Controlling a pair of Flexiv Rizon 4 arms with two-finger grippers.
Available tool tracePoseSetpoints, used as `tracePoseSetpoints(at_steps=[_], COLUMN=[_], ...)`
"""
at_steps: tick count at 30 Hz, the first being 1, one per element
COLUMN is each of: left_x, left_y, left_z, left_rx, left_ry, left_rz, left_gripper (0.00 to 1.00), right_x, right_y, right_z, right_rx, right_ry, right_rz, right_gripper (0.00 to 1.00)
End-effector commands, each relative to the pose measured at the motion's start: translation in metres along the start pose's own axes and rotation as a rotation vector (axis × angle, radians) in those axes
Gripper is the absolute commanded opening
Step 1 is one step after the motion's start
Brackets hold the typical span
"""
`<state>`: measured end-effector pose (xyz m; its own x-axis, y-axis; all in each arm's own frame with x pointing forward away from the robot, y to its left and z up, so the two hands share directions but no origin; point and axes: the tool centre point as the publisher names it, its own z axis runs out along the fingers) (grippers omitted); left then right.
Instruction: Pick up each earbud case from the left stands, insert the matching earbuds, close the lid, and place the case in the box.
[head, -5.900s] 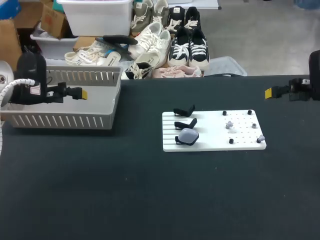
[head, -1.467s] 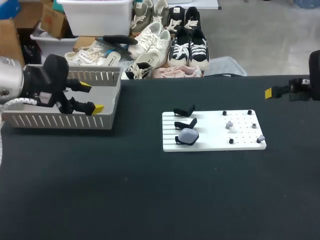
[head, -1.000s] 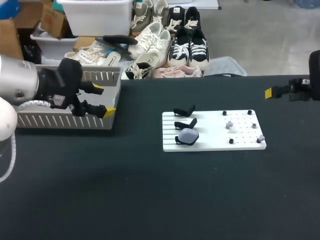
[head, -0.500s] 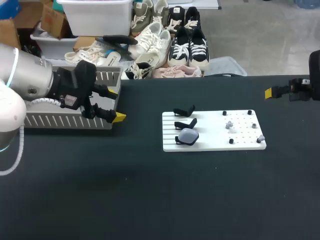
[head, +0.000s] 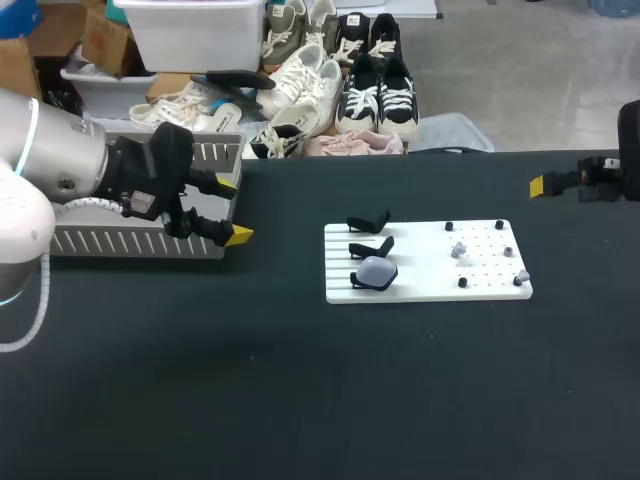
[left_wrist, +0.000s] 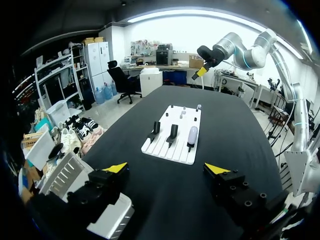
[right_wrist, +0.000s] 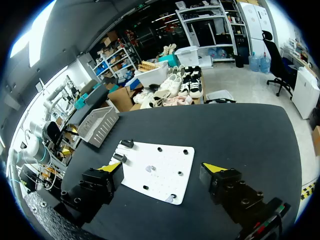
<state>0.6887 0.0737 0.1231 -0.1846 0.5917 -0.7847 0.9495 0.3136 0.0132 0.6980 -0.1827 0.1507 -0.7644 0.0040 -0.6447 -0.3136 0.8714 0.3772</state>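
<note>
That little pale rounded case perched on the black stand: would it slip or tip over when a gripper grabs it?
Probably slippery: the earbud case looks smooth and rounded, so it may slide in a pinch. It likely tips easily, as it only leans on a small black stand. It looks small, so probably light.

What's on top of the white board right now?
The board carries three black stands; the front one holds a pale earbud case, which covers its top. Two are bare. Right half: black pegs and small pale earbuds, too small to count.
</note>
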Motion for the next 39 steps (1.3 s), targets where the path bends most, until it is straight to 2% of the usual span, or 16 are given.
tracePoseSetpoints(at_steps=[1,18,39], left_x=[0.0,-0.005,-0.014], left_y=[-0.021,-0.025,-0.043], left_z=[0.033,0.039,0.074], left_rx=[0.073,0.072,0.122], left_ry=[-0.004,-0.014,-0.019], left_rz=[0.009,0.0,0.038], left_gripper=[1.0,1.0,1.0], right_x=[0.0,0.0,0.0], right_y=[-0.002,-0.002,-0.002], right_z=[0.0,0.0,0.0], right_rx=[-0.007,-0.007,-0.007], right_ry=[0.001,0.001,0.001], right_rz=[-0.002,-0.002,-0.002], right_gripper=[1.0,1.0,1.0])
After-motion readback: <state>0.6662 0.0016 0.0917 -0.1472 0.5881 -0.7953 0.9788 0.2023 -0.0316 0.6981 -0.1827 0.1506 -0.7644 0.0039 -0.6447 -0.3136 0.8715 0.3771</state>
